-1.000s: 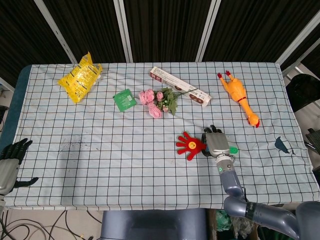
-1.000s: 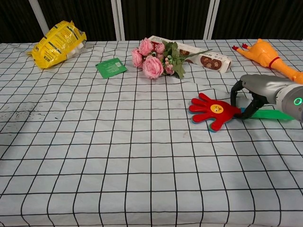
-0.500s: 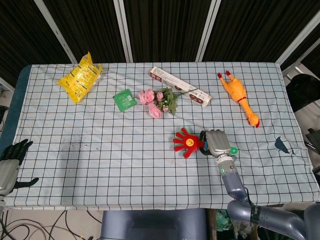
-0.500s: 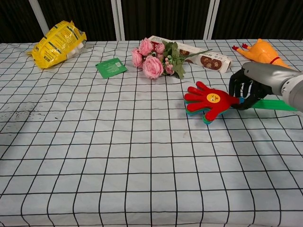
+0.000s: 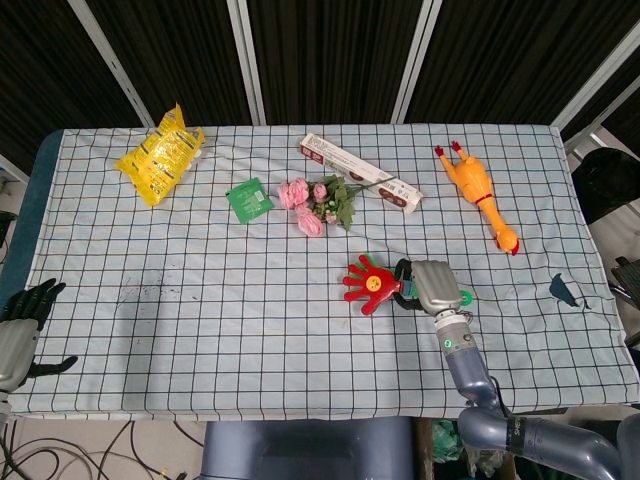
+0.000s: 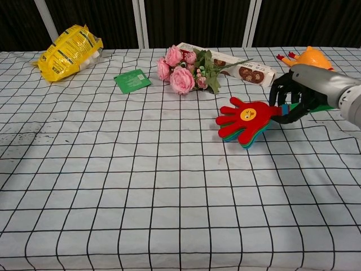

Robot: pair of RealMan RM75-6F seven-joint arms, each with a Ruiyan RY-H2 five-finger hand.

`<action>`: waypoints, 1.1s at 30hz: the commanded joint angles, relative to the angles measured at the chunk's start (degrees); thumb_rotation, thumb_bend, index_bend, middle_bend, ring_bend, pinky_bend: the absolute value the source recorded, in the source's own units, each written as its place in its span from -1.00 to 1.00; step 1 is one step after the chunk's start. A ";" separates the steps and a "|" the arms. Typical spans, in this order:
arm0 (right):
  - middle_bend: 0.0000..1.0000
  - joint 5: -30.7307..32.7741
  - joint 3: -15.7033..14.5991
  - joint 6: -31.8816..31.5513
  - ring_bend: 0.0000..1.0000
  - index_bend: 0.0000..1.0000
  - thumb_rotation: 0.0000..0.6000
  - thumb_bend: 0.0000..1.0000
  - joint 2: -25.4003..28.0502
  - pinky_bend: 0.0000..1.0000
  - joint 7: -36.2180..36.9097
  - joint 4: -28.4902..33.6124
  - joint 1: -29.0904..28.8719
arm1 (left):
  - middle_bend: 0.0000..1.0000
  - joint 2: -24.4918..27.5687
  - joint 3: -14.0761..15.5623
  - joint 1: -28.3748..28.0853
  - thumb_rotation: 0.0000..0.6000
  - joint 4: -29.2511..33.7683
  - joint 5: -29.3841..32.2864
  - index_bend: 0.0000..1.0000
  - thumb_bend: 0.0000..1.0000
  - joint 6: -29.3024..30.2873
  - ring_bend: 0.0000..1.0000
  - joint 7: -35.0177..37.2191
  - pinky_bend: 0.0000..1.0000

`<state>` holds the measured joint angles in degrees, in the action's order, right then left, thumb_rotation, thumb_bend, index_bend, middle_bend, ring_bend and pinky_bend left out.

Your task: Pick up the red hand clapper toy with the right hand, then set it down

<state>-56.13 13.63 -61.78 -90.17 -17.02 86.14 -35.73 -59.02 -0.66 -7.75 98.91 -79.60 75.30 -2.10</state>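
The red hand clapper toy (image 5: 369, 284) (image 6: 243, 117), with a yellow face on its palm and green layers under the red one, hangs a little above the checked cloth, right of centre. My right hand (image 5: 432, 286) (image 6: 298, 96) grips its green handle, fingers curled around it. The handle's far end pokes out past the hand. My left hand (image 5: 22, 320) hangs off the table's left edge, fingers apart and holding nothing; the chest view does not show it.
Pink flowers (image 5: 317, 204) lie just beyond the clapper, a long box (image 5: 360, 172) behind them. An orange rubber chicken (image 5: 478, 193) lies at the far right, a green packet (image 5: 248, 198) and a yellow snack bag (image 5: 160, 154) to the left.
My right hand has lifted the clapper off the cloth and carried it slightly away from me and to the left; the red palm now tilts up.
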 commanded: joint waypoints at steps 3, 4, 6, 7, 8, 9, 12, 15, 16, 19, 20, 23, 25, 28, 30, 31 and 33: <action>0.47 -1.90 3.54 0.24 0.26 0.80 1.00 0.57 1.10 0.23 11.97 5.72 1.91 | -1.00 0.12 -0.02 -0.01 1.00 0.16 0.18 -1.00 -1.00 -0.11 -1.00 0.19 -1.00; 0.48 -2.12 4.12 0.29 0.26 0.81 1.00 0.58 1.32 0.23 13.89 6.60 2.19 | -1.00 0.11 -0.03 0.00 1.00 0.16 0.19 -1.00 -1.00 -0.08 -1.00 0.20 -1.00; 0.48 -2.48 5.66 0.03 0.27 0.81 1.00 0.59 1.77 0.23 18.11 8.80 2.91 | -1.00 0.11 -0.01 0.02 1.00 0.18 0.17 -1.00 -1.00 -0.06 -1.00 0.23 -1.00; 0.49 -2.74 6.95 -0.42 0.27 0.82 1.00 0.60 2.11 0.23 20.93 10.49 3.37 | -1.00 0.11 0.00 0.03 1.00 0.23 0.18 -1.00 -1.00 -0.07 -1.00 0.29 -1.00; 0.49 -2.85 8.29 -0.74 0.27 0.82 1.00 0.60 2.62 0.23 23.79 12.48 3.87 | -1.00 0.12 0.01 0.03 1.00 0.26 0.20 -1.00 -1.00 -0.09 -1.00 0.35 -1.00; 0.49 -2.95 8.93 -0.59 0.27 0.82 1.00 0.60 3.28 0.23 25.40 13.65 4.17 | -1.00 0.13 0.01 0.03 1.00 0.26 0.22 -1.00 -1.00 -0.11 -1.00 0.37 -1.00; 0.49 -1.73 13.12 -1.01 0.27 0.82 1.00 0.60 4.33 0.23 34.20 18.53 5.55 | -1.00 0.14 -0.01 0.01 1.00 0.33 0.31 -1.00 -1.00 -0.16 -1.00 0.44 -1.00; 0.50 0.44 16.91 -0.30 0.27 0.83 1.00 0.60 5.37 0.23 43.08 22.68 7.16 | -1.00 0.19 -0.06 0.01 1.00 0.49 0.52 -1.00 -1.00 -0.24 -1.00 0.61 -1.00; 0.50 0.82 18.02 0.12 0.27 0.83 1.00 0.60 5.97 0.23 45.98 23.84 7.78 | -1.00 0.22 -0.09 -0.01 1.00 0.56 0.64 -1.00 -1.00 -0.32 -1.00 0.70 -1.00; 0.50 -0.73 17.44 1.21 0.27 0.83 1.00 0.60 7.71 0.23 47.49 24.05 8.65 | -1.00 0.22 -0.04 -0.08 1.00 0.53 0.65 -1.00 -1.00 -0.46 -1.00 0.52 -1.00; 0.50 -1.38 16.61 1.49 0.27 0.83 1.00 0.60 8.14 0.23 46.82 23.62 8.74 | -1.00 0.20 -0.01 -0.10 1.00 0.55 0.59 -1.00 -1.00 -0.49 -1.00 0.46 -1.00; 0.50 -3.43 13.09 2.48 0.27 0.83 1.00 0.60 9.20 0.23 42.88 21.40 8.60 | -1.00 0.18 0.11 -0.08 1.00 0.58 0.47 -1.00 -1.00 -0.50 -1.00 0.32 -1.00; 0.50 -4.55 9.66 4.19 0.27 0.83 1.00 0.60 10.31 0.23 36.76 18.37 7.55 | -1.00 0.16 0.13 -0.04 1.00 0.62 0.47 -1.00 -1.00 -0.44 -1.00 0.33 -1.00; 0.51 -3.33 6.75 5.52 0.27 0.83 1.00 0.60 11.17 0.23 29.22 15.74 6.18 | -1.00 0.21 0.12 -0.01 1.00 0.70 0.55 -1.00 -1.00 -0.41 -1.00 0.40 -1.00; 0.51 -2.95 4.75 4.71 0.27 0.83 1.00 0.60 11.03 0.24 22.79 13.66 5.32 | -1.00 0.25 0.09 0.02 1.00 0.72 0.61 -1.00 -1.00 -0.37 -1.00 0.43 -1.00; 0.51 -2.84 3.98 4.22 0.27 0.83 1.00 0.60 10.89 0.24 20.20 12.89 5.02 | -1.00 0.26 0.08 0.03 1.00 0.73 0.63 -1.00 -1.00 -0.36 -1.00 0.43 -1.00; 0.51 -2.57 2.35 2.77 0.27 0.83 1.00 0.60 10.48 0.24 14.00 11.15 4.34 | -1.00 0.29 0.06 0.05 1.00 0.77 0.70 -1.00 -1.00 -0.32 -1.00 0.43 -1.00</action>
<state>-58.95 20.81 -58.24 -80.27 8.12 101.90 -29.60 -58.74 -0.60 -7.70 99.68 -78.89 74.98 -1.67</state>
